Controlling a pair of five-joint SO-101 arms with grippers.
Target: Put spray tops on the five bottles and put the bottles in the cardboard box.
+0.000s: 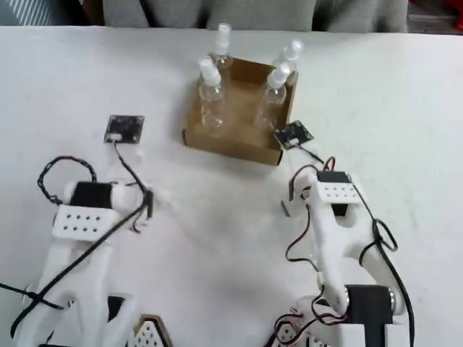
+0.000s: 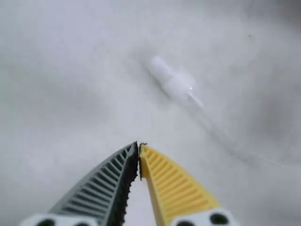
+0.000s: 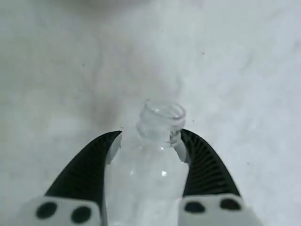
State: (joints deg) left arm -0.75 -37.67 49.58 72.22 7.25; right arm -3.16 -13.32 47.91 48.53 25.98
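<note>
Left arm: the white arm [image 1: 79,220] lies low at the left of the surface [image 1: 376,94], with black cables looped over it; its base is cut off by the frame edge.
Left board: a small dark board [image 1: 124,129] lies flat, well left of the box, with a thin wire running from it toward the left arm.
Left claw: the left claw [image 2: 138,148] is clenched on nothing, its grey and yellow fingers meeting at the tips just above the bare surface.
Spray top: a white spray top [image 2: 169,81] lies on its side near the left claw and apart from it. Its clear dip tube is hard to trace against the white.
Cardboard box: the cardboard box [image 1: 231,141] sits open at the middle far side.
Capped bottles: four clear capped bottles [image 1: 210,97] stand upright in the box, two nearer and two at the far wall. The rear pair's bases are hidden.
Right board: a second dark board [image 1: 294,134] lies just beside the box's near right corner.
Right claw: the right claw [image 3: 151,133] is grasping the open bottle, one black finger on each side below the neck.
Open bottle: the clear open bottle [image 3: 148,179] has a bare threaded neck, and its lower body is cut off.
Right arm: the right arm [image 1: 336,217] has red and black wires trailing beside it.
</note>
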